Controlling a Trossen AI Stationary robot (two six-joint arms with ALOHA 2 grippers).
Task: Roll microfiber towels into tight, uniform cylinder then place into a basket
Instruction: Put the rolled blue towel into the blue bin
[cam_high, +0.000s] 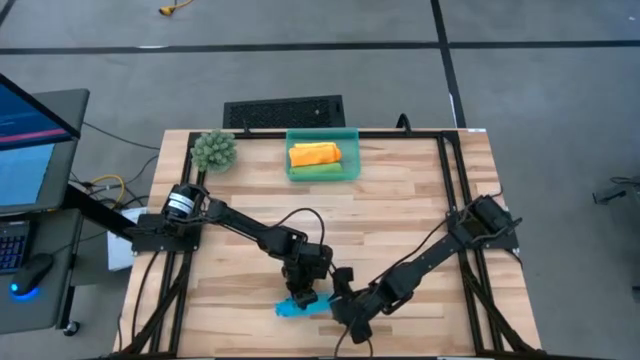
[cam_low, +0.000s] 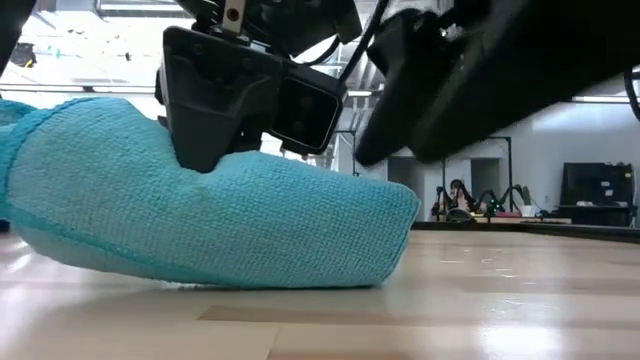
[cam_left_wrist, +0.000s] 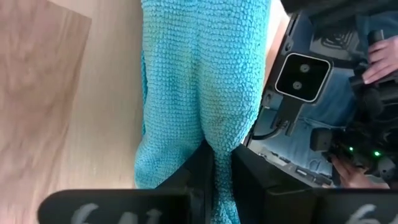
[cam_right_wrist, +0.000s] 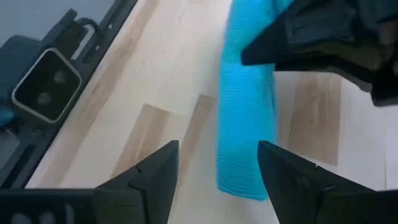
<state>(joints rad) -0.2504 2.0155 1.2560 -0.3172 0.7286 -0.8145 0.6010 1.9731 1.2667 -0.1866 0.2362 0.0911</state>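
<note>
Rolling of the bright blue towel (cam_high: 303, 306) under way at the near edge of the wooden surface (cam_high: 400, 220), well apart from the teal basket (cam_high: 349, 150) at the far edge. Left gripper (cam_left_wrist: 214, 177) down on the blue roll, fingers (cam_left_wrist: 193, 174) clenched on a pinch of its cloth, as seen from the left wrist and from the low view. Right gripper (cam_right_wrist: 217, 165) just beside the roll's end, fingers (cam_right_wrist: 155, 171) spread and released, holding nothing. Blue towel already gathered into a long, fat cylinder lying flat on the surface, one end rounded and closed; tightness hard to judge, though the shape looks slightly uneven.

Already in the basket: an orange roll (cam_high: 314, 154) and a green roll (cam_high: 320, 171), side by side. No yellow towel visible anywhere. Spiky green plant ball (cam_high: 214, 150) beside the basket, untouched.

Judged from this: about half done. Left to do: finish and tidy the blue roll, carry it to the basket, then deal with any remaining towel.
</note>
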